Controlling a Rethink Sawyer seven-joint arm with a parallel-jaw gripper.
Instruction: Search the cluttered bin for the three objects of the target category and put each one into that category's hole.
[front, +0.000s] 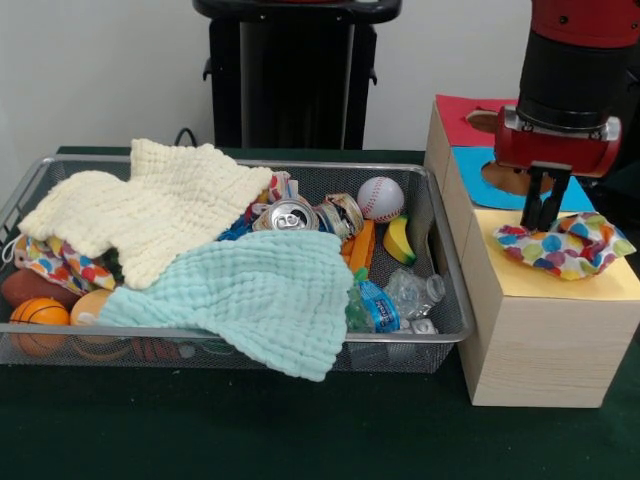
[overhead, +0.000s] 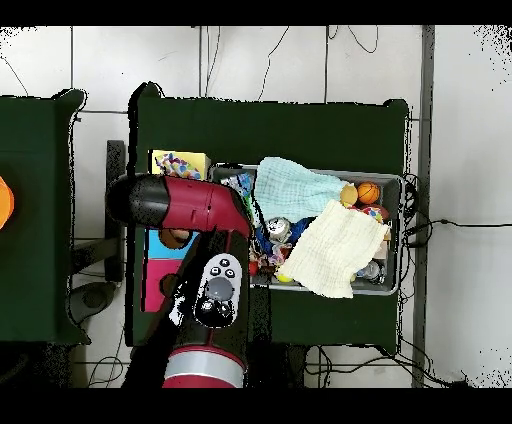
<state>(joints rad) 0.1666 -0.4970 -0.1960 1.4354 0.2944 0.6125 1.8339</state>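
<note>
The red and black gripper (front: 543, 212) stood at the right of the front view, above the yellow-paper-faced pale wood box (front: 545, 335). Its two dark fingers (front: 533, 200) pointed down, set close together, with their tips reaching the upper left edge of a small white fabric piece printed with coloured dots (front: 566, 243). Whether the fingers pinched the fabric or only touched it could not be determined. The fabric piece lay bunched on the yellow face and covered the area where the round hole would be; the hole itself was not visible. Behind the yellow box, the blue-faced box (front: 490, 170) and the red-faced box (front: 462, 118) stood in a row toward the upper left.

The silver wire mesh bin (front: 448, 300) occupied the left and centre of the front view. A plain cream waffle cloth (front: 150, 205) lay across its upper left part, and a plain mint-green waffle cloth (front: 255, 295) draped over the near rim at lower centre. A second dotted fabric piece (front: 55, 265) showed at the left edge, partly under the cream cloth. An orange mini basketball (front: 38, 318) sat in the lower left corner. A silver drinks can (front: 290, 215), a white baseball (front: 380, 197) and a crushed clear plastic bottle (front: 385, 300) lay toward the right side.

In the overhead view, the red arm (overhead: 190, 205) lay across the boxes at centre left, with the dotted fabric (overhead: 180, 163) visible on the yellow box.
</note>
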